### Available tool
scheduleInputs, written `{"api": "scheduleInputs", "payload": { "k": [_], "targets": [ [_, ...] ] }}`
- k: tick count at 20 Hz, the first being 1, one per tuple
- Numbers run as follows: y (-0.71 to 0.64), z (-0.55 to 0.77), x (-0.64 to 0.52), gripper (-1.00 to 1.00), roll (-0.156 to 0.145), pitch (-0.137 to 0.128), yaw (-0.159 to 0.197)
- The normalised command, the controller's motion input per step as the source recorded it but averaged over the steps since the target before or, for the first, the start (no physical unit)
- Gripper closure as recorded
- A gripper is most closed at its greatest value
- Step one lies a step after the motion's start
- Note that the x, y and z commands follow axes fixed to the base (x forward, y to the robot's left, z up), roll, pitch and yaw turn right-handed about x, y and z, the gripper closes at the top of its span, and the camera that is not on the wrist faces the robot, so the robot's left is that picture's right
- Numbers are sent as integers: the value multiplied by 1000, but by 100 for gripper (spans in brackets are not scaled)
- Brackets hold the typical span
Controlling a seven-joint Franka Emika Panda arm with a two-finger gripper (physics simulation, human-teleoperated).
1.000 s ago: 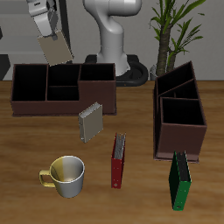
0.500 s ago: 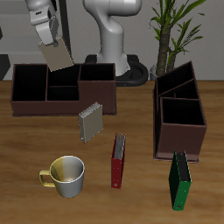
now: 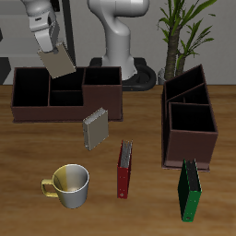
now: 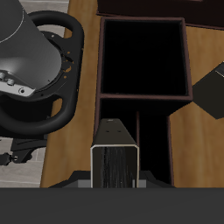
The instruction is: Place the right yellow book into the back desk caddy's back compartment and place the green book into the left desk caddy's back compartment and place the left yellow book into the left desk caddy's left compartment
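Exterior view, upper left of the frame: the gripper point(image 3: 48, 43) hangs in the air above the back desk caddy point(image 3: 66, 93), its jaws closed on the upper edge of the right yellow book point(image 3: 57, 61), which is tilted and clear of the caddy's rim. The back desk caddy lies broadside across the upper left, with a large section at each end and two small middle sections split by a thin wall; the back desk caddy's back compartment point(image 3: 64, 79) is the farther of the two, almost directly beneath the held book. Lower left: a yellow-and-white mug point(image 3: 67, 184) stands on the wooden table point(image 3: 28, 157). Centre: the left yellow book point(image 3: 95, 128) stands upright just in front of the back desk caddy, apart from it. Below it and slightly to the right, the red book point(image 3: 123, 169) stands upright on the table. Upper centre: the robot's white base point(image 3: 118, 41). Right of the frame: the left desk caddy point(image 3: 188, 121), seen end-on, with a potted plant point(image 3: 181, 28) behind it. Lower right: the green book point(image 3: 189, 190) stands at the near end of the left desk caddy, with a clear gap between them. Wrist view: the held book point(image 4: 115, 157) shows edge-on between the fingers, over the dark sections of the back desk caddy point(image 4: 143, 52)
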Motion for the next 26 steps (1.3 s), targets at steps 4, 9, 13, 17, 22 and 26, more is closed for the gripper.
{"api": "scheduleInputs", "payload": {
  "k": [4, 9, 13, 17, 22, 26],
  "targets": [
    [-68, 160, 70, 100, -15, -41, -17],
    [208, 97, 33, 100, 45, -11, 15],
    [114, 47, 89, 100, 17, 7, 14],
    [-43, -118, 45, 100, -8, 28, -14],
    [-6, -198, 5, 100, -3, 38, -7],
    [56, -172, 13, 100, 6, 35, -4]
  ]
}}
